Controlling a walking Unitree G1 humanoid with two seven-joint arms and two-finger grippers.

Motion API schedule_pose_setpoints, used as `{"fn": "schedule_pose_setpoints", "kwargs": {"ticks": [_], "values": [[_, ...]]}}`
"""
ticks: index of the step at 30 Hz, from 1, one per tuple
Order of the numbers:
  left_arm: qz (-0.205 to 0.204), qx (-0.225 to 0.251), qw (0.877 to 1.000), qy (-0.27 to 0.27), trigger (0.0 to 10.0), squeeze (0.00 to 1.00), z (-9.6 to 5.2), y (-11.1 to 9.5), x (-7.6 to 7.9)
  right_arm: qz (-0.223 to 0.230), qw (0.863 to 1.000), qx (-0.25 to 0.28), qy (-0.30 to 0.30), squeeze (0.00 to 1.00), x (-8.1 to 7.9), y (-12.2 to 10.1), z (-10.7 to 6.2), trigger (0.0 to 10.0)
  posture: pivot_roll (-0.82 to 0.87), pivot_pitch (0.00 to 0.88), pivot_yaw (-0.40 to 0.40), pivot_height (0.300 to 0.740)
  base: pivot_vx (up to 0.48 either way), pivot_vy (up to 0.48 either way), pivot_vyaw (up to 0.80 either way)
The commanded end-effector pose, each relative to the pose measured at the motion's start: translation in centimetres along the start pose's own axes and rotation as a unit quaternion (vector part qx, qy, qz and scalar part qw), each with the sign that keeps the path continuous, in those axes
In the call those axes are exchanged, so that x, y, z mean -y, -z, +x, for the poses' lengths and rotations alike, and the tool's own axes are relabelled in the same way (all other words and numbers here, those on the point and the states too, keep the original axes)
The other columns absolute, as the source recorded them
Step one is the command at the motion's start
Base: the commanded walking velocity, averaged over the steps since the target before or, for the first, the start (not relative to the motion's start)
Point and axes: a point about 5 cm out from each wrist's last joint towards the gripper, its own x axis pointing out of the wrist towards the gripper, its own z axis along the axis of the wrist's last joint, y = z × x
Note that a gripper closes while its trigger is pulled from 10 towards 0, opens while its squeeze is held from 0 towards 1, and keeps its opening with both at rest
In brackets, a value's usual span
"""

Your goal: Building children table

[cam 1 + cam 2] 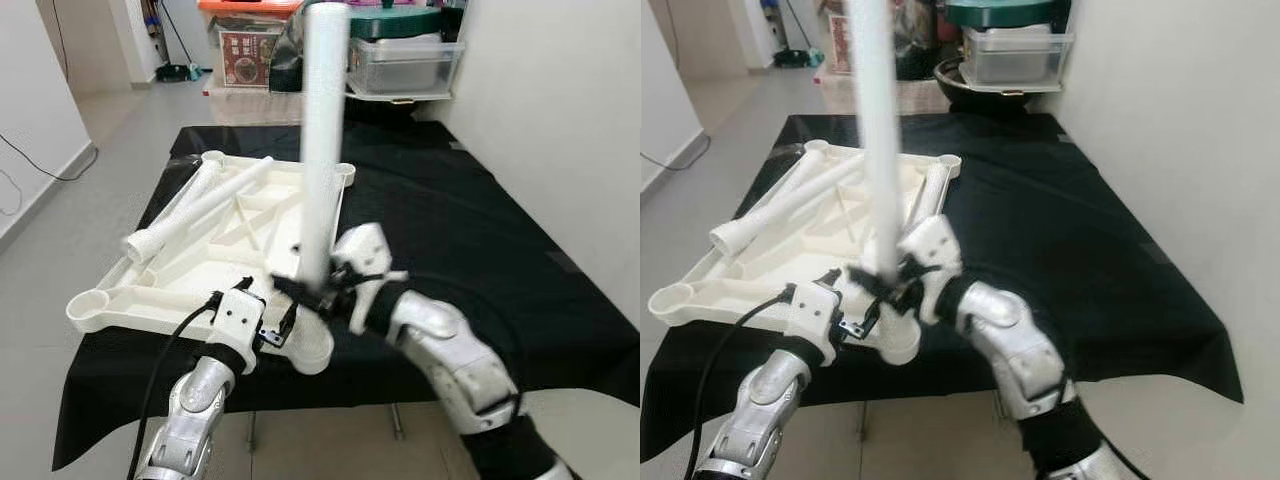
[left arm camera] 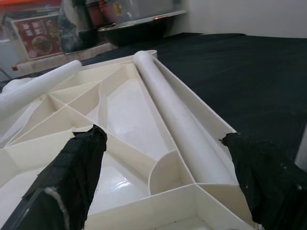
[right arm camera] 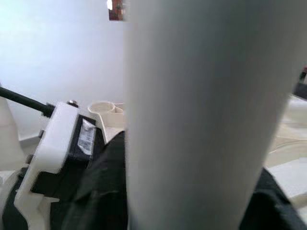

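Observation:
A white plastic table top (image 1: 180,275) lies upside down on a black cloth (image 1: 480,230). My right gripper (image 1: 318,290) is shut on a white tube leg (image 1: 325,140). The leg stands upright over the near right corner socket (image 1: 312,352), and its lower end is hidden by the fingers (image 3: 105,191). My left gripper (image 1: 262,332) is at the table top's near edge beside that socket. Its fingers (image 2: 72,172) are spread wide and open over the ribbed underside. Two loose legs (image 1: 200,205) lie across the table top, and another leg (image 2: 177,120) rests along its right rim.
Beyond the cloth-covered table stand a clear lidded bin (image 1: 400,62) and a red-lidded box (image 1: 245,40). A white wall (image 1: 560,120) runs close along the right. Open floor (image 1: 110,130) lies to the left, with a cable by the skirting.

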Motion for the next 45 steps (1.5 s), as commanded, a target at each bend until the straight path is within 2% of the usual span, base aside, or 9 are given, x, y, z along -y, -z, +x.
{"fn": "schedule_pose_setpoints", "kwargs": {"ticks": [1,12,13,17,18,23,24,37,45], "values": [[-0.001,0.0,1.0,-0.005,10.0,0.0,-0.3,0.1,-0.3,-0.003,0.999,-0.016,0.046,0.0,0.9,0.4,0.5,0.0,0.03,0.0,-0.058,0.74,0.0,0.0,0.0],[0.001,-0.002,1.0,-0.004,10.0,0.0,-0.4,0.1,-0.3,0.063,0.869,-0.061,0.487,0.0,6.8,3.5,-3.7,0.0,0.02,0.0,-0.041,0.74,0.0,0.0,0.0],[0.001,-0.001,1.0,-0.001,10.0,0.0,-0.3,0.1,-0.3,0.059,0.88,-0.053,0.468,0.0,5.8,3.2,-3.1,10.0,0.01,0.0,-0.031,0.74,0.0,0.0,0.0],[0.001,-0.001,1.0,0.006,10.0,0.0,-0.1,0.1,-0.1,0.077,0.921,-0.003,0.382,0.0,3.1,2.0,-1.0,10.0,0.01,0.0,-0.024,0.74,0.0,0.0,0.0],[0.002,0.0,1.0,0.008,10.0,0.0,0.0,0.0,-0.1,0.079,0.936,0.028,0.343,1.0,2.2,1.1,-0.5,10.0,0.01,0.0,-0.025,0.74,0.0,0.0,0.0],[0.002,0.0,1.0,0.008,10.0,0.0,0.0,0.0,-0.2,0.079,0.949,0.049,0.303,0.8,2.0,0.0,0.1,10.0,0.01,0.0,-0.027,0.74,0.0,0.0,0.0],[0.002,0.001,1.0,0.007,10.0,0.0,0.0,0.0,-0.2,0.082,0.96,0.067,0.261,0.0,1.7,-0.8,0.4,10.0,0.01,0.0,-0.027,0.74,0.0,0.0,0.0],[0.002,0.002,1.0,0.002,10.0,0.0,-0.2,0.0,-0.5,0.011,0.998,0.035,-0.044,0.0,-2.0,-1.3,0.7,9.6,0.04,0.0,-0.053,0.74,0.0,0.0,0.0],[0.005,-0.001,1.0,-0.002,10.0,0.0,-0.5,0.2,-0.7,0.074,0.948,-0.045,0.306,0.0,5.0,2.1,0.1,0.0,0.04,0.0,-0.048,0.74,0.0,0.0,0.0]]}}
